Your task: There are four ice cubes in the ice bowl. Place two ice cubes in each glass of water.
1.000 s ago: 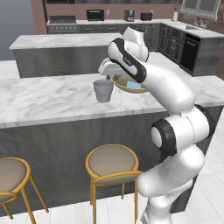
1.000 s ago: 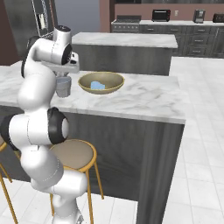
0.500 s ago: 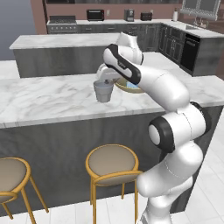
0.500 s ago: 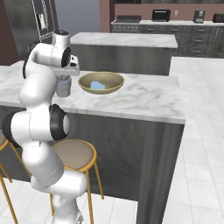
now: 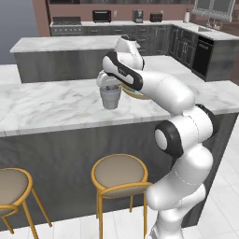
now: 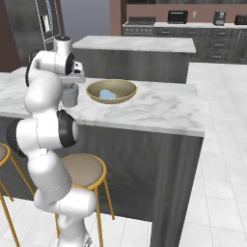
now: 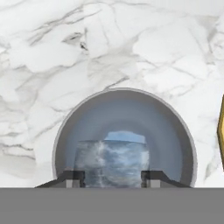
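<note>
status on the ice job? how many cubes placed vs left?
Done: can't confirm any cube already in a glass. In hand: the gripper holds an ice cube right over one glass of water. Left: release it; pale blue ice still lies in the ice bowl, count unclear.

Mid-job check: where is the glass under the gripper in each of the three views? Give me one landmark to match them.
Left base view: the glass stands mid-frame on the marble counter, under the gripper.
Right base view: glass at upper left, partly behind the arm.
Hand view: glass seen from above, centre.
Shared landmark: the ice bowl, beside the glass.
</note>
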You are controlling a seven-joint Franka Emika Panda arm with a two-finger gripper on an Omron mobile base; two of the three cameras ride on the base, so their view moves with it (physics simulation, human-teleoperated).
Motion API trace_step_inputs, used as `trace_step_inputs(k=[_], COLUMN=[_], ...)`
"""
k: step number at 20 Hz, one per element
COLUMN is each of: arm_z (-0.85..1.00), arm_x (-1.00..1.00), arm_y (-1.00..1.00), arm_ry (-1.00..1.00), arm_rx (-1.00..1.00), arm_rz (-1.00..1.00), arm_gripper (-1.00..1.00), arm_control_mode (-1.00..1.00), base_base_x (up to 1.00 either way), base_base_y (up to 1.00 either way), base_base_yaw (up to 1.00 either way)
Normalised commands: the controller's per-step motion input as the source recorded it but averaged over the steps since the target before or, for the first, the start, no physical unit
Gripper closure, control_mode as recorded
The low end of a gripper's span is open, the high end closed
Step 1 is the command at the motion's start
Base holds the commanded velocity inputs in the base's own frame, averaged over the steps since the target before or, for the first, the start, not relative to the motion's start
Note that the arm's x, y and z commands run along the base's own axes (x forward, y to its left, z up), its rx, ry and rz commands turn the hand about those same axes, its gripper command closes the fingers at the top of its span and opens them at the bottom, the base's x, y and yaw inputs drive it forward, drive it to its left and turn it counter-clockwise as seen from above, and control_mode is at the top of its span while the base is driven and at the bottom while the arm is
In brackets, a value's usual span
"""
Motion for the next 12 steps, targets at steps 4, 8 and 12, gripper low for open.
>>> trace_step_inputs(k=[4, 8, 12], arm_z=[-0.01, 0.0, 0.0], arm_x=[0.2, 0.11, 0.03], arm_y=[-0.02, -0.11, -0.09], arm_ry=[0.0, 0.0, -0.01], arm_rx=[0.0, 0.0, 0.0], arm_rz=[0.0, 0.0, 0.0], arm_gripper=[1.0, -1.0, -1.0], arm_control_mode=[-1.0, -1.0, -1.0], base_base_x=[0.0, 0.0, 0.0], base_base_y=[0.0, 0.0, 0.0], base_base_yaw=[0.0, 0.0, 0.0])
